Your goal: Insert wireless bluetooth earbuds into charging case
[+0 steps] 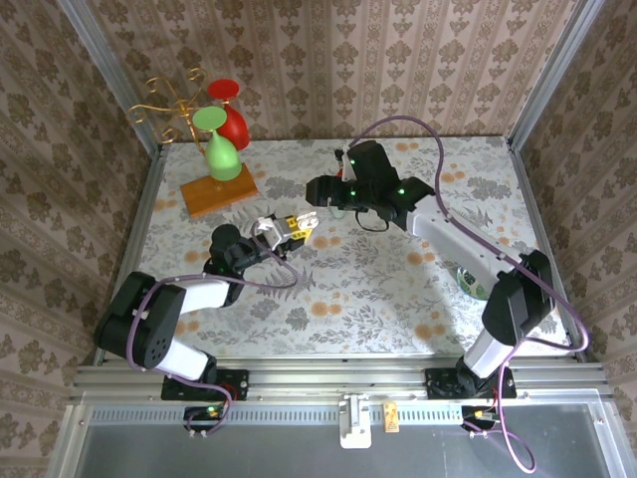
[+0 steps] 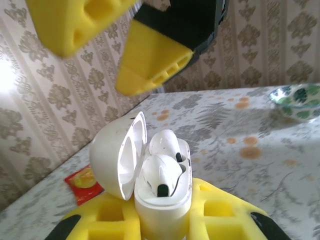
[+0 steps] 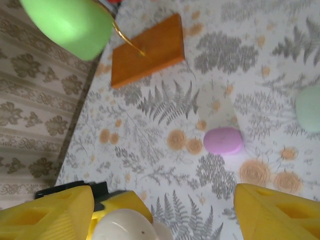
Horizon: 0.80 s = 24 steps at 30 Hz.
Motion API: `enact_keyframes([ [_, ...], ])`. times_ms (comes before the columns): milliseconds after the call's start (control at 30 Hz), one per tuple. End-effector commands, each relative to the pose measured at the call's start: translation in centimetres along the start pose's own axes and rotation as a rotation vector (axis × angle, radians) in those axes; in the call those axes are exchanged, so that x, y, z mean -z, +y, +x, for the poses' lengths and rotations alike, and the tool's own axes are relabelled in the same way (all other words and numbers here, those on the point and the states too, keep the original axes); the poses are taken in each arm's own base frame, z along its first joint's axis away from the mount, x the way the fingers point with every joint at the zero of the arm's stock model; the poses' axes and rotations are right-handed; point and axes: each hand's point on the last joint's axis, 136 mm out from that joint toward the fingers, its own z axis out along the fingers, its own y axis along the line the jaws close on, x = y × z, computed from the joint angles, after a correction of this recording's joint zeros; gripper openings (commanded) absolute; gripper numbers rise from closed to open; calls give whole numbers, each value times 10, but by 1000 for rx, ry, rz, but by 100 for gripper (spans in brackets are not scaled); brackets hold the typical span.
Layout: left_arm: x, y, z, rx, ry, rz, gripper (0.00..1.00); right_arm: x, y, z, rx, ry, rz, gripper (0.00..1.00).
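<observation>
The white charging case stands upright between my left gripper's yellow fingers, which are shut on its body. Its lid hangs open to the left. Two white earbuds sit in its wells, one behind the other. My right gripper hovers just above the case with its jaws wide apart and nothing between them; its fingertips show at the top of the left wrist view. From above, the left gripper and the right gripper meet near the table's middle.
A lilac egg-shaped case and a pale green one lie on the floral table. A wooden stand with green and red glasses is at the back left. A red-and-yellow packet and a patterned bowl lie nearby.
</observation>
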Motion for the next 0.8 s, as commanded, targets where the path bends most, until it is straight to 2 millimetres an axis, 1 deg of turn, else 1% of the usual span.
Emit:
enact_keyframes([
  [0, -1, 2, -1, -194, 27, -70, 3, -10, -4, 29, -77, 159, -5, 75],
  [67, -3, 3, 2, -256, 52, -101, 3, -11, -6, 37, -93, 191, 0, 75],
  [167, -2, 6, 1, -282, 58, -128, 3, -13, -11, 44, -102, 218, 17, 76],
  [300, -1, 11, -1, -247, 59, -156, 4, -12, -16, 51, -106, 230, 25, 76],
  [467, -1, 17, -8, -173, 41, -174, 5, -5, -21, 58, -97, 240, 41, 76],
  [533, -2, 17, -10, -131, 30, -161, 5, 0, -15, 55, -80, 215, 14, 76],
  [633, -2, 11, -14, -66, 13, -101, 5, 13, 4, 40, -9, 122, -87, 75],
  [700, -1, 8, -15, -8, 4, -64, 5, 22, 12, 34, 49, 62, -137, 75],
  [733, 0, 8, -15, 34, 6, -54, 6, 25, 14, 32, 88, 35, -148, 75],
  [767, 1, 10, -15, 80, 11, -54, 6, 29, 11, 29, 130, 6, -136, 75],
])
